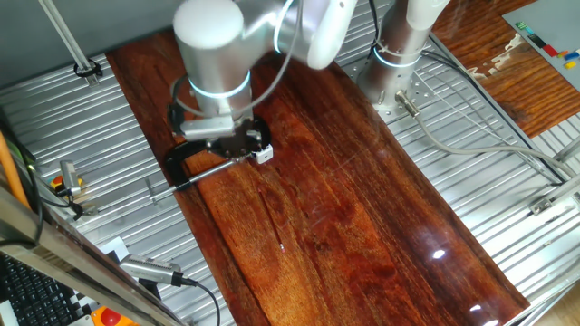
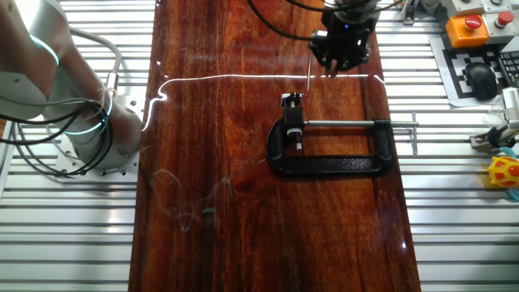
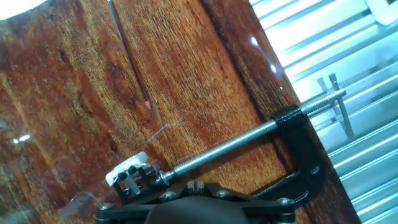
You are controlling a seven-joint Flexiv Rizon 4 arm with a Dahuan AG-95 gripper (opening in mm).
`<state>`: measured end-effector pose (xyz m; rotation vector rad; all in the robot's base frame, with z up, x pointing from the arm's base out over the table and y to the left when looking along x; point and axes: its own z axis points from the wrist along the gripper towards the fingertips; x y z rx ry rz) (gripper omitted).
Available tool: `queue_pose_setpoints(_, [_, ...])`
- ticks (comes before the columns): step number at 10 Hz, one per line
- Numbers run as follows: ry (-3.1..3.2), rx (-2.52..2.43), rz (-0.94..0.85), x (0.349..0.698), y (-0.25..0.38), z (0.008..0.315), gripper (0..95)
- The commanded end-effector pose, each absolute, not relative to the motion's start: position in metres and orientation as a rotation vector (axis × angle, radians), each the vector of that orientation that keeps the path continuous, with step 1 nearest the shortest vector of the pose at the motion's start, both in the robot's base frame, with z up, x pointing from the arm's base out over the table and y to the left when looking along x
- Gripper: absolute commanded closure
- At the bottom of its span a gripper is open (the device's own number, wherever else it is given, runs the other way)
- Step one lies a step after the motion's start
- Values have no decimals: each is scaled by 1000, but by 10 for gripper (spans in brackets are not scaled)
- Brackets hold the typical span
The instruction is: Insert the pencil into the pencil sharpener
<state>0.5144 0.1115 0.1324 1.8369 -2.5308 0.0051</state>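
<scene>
The pencil (image 3: 129, 53) is a thin dark stick with a reddish tip. It appears to lie on the wood, its tip pointing toward the pencil sharpener (image 3: 124, 169) but apart from it. In the other fixed view the pencil (image 2: 309, 73) runs from beside my gripper (image 2: 334, 69) down toward the sharpener (image 2: 291, 100). The small white sharpener (image 1: 264, 155) sits at the end of the black clamp's steel rod. My gripper (image 3: 198, 185) hovers just by it with its fingers together and nothing visible between them. The pencil shows on the wood in one fixed view, where my gripper (image 1: 237, 145) is over the clamp.
The black C-shaped clamp (image 2: 332, 166) lies flat on the wood board, with its screw handle (image 3: 336, 102) over the ribbed metal table. The arm's base (image 2: 81, 130) and cables stand to one side. A keyboard and an emergency button (image 2: 470, 24) sit past the board's edge.
</scene>
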Motion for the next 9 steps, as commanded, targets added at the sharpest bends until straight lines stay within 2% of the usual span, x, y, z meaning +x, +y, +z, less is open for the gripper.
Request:
queue_pose_setpoints(1, [-2526, 1846, 2, 520, 132, 121, 570])
queue_pose_setpoints(6, [-2533, 1830, 19, 519, 161, 108, 570])
queue_pose_setpoints(7, [-2517, 1870, 0, 519, 161, 108, 760])
queue_pose_setpoints(9, [-2490, 1910, -13, 519, 161, 108, 760])
